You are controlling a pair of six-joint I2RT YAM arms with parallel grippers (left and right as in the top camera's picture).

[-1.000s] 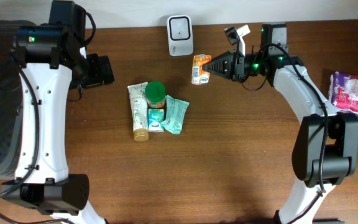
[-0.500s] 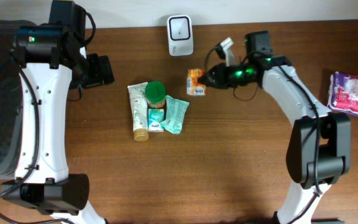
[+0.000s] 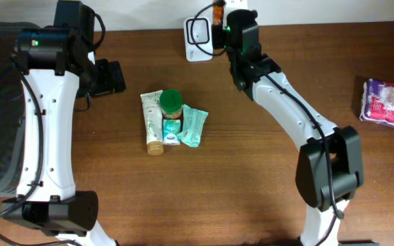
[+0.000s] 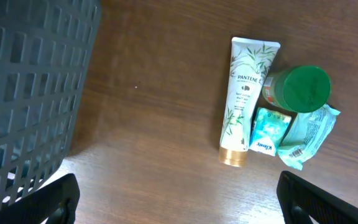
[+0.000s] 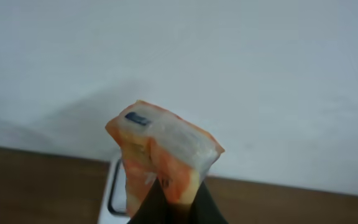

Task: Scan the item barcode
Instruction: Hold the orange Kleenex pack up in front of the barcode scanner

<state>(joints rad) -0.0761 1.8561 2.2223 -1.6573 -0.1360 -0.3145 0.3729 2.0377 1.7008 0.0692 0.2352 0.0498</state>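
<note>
The right gripper [image 3: 218,18] pinches an orange packet [image 3: 218,9] just right of the white scanner [image 3: 198,29] at the far edge of a wooden table [image 3: 252,184]. Below the scanner, a tube [image 3: 153,123], a green-lidded jar [image 3: 171,102] and a teal pouch [image 3: 194,127] lie touching. A pink pack [image 3: 386,102] sits well to its right.

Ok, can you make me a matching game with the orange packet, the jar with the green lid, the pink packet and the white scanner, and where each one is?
Things:
1. orange packet
2. green-lidded jar
3. pink packet
4. white scanner

Places:
A. alone at the right edge of the table
B. pinched in the right fingers
C. at the back edge, by the wall
D. in the middle bunch, right next to the tube

Pairs: 1-B, 2-D, 3-A, 4-C
</note>
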